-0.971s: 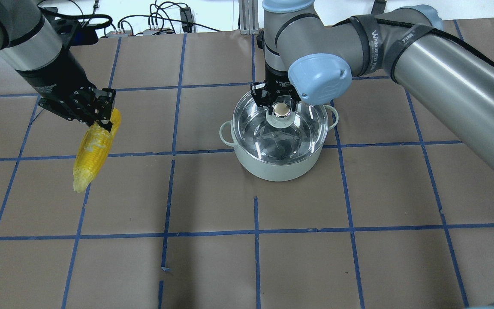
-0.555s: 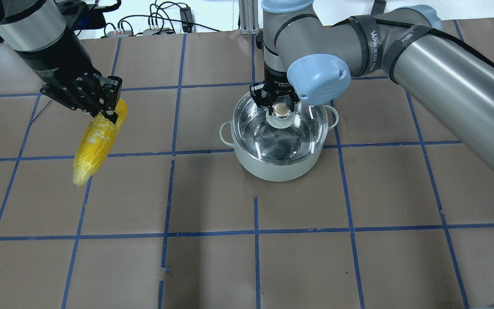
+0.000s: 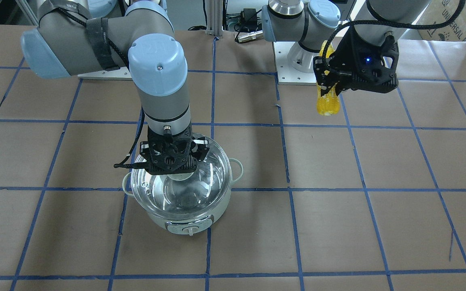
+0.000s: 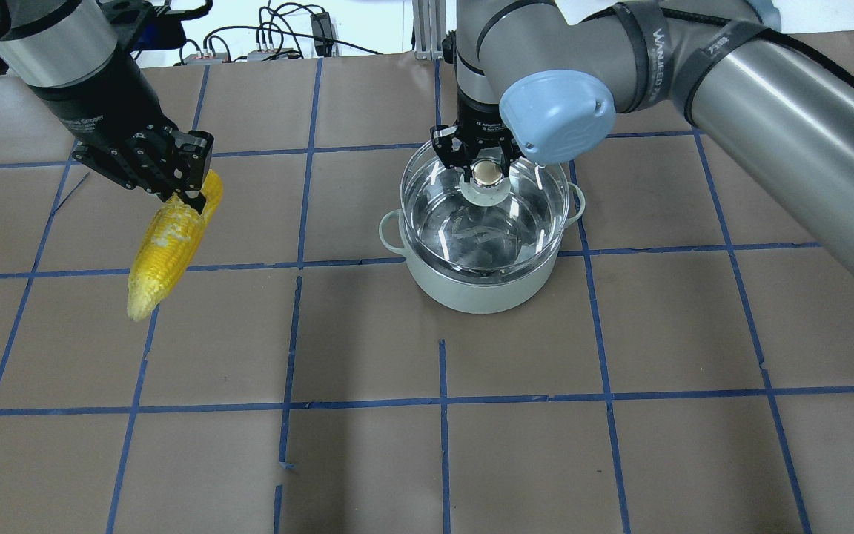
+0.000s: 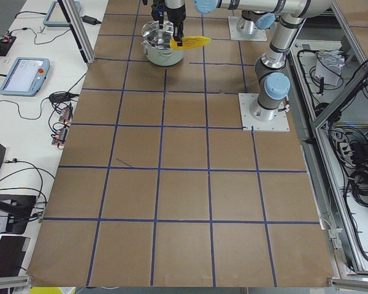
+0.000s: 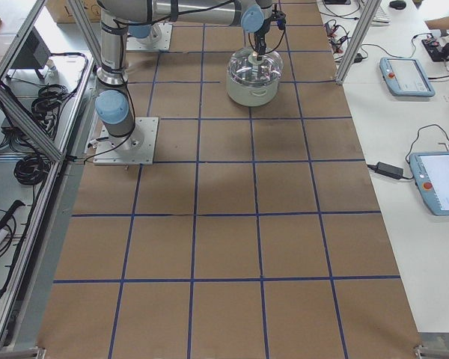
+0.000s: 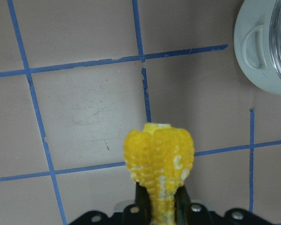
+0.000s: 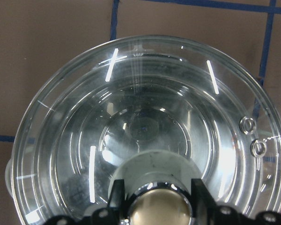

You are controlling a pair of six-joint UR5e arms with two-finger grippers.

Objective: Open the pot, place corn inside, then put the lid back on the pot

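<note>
Bright yellow corn (image 4: 164,248), pale flecks. Mint-white pot (image 4: 471,293), shiny steel inside. Clear glass lid (image 4: 457,222), beige-topped steel knob (image 4: 487,172). Brown desk (image 4: 657,460), blue line grid. Left hand (image 4: 193,199) and right hand (image 4: 485,176) black.

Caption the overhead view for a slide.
Left pincer holds the corn aloft; right pincer grips the lid over the pot.

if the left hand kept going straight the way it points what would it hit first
Most likely the table, with the tip of the corn in the left hand touching first. The pot sits off to the side of that line.
</note>
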